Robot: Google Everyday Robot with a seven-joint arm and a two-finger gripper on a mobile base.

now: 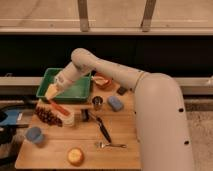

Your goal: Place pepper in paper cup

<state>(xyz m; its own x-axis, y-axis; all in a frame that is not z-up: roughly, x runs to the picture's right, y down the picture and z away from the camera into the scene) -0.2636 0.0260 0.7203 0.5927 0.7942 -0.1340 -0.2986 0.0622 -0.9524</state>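
Observation:
A long red pepper (59,107) hangs tilted in the air, its lower right end in front of a cream paper cup (69,119) on the wooden table and its upper left end held in my gripper. My gripper (51,93) hangs over the front left corner of the green bin, holding the pepper's upper end. The arm reaches in from the right across the table.
A green bin (75,90) stands at the back left. Dark grapes (46,115) lie left of the cup. A blue bowl (34,135), a metal cup (97,103), a blue sponge (115,103), a black utensil (103,128), a fork (111,145) and an orange fruit (75,156) lie around.

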